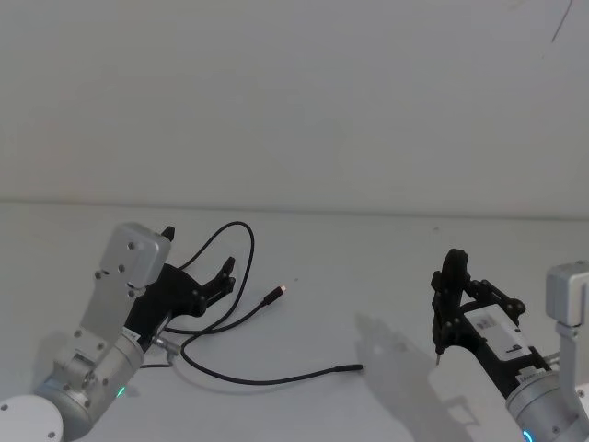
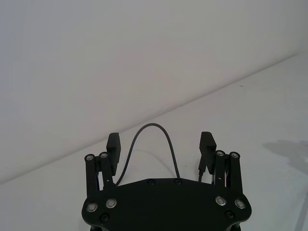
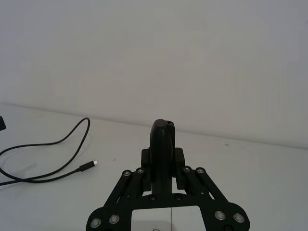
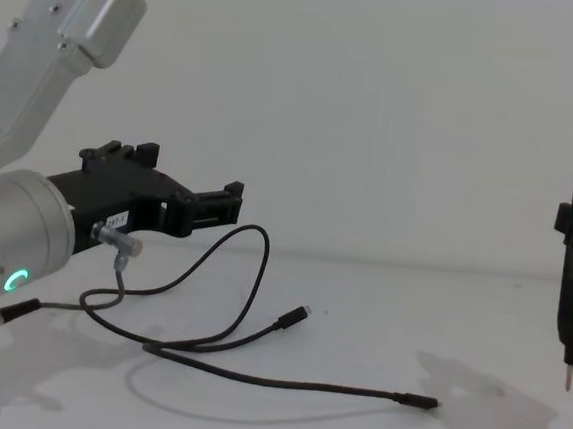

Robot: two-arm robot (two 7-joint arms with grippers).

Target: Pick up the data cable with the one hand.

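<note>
The data cable (image 1: 313, 374) is a thin dark cord lying in loose loops on the white table, with one small plug (image 1: 275, 295) near the middle and the other end (image 4: 421, 401) farther right. My left gripper (image 1: 198, 250) hovers open over the cable's left loop. In the left wrist view that loop (image 2: 151, 126) arches between the spread fingers (image 2: 114, 143), and I cannot tell whether it touches them. My right gripper (image 1: 454, 258) is shut on a black pen-like tool, off to the right and well away from the cable (image 3: 88, 166).
A short wire with silver metal plugs (image 4: 123, 245) hangs at my left wrist just above the table. A thin metal tip (image 4: 567, 375) points down under the right gripper. The white table (image 1: 368, 267) meets a plain wall behind.
</note>
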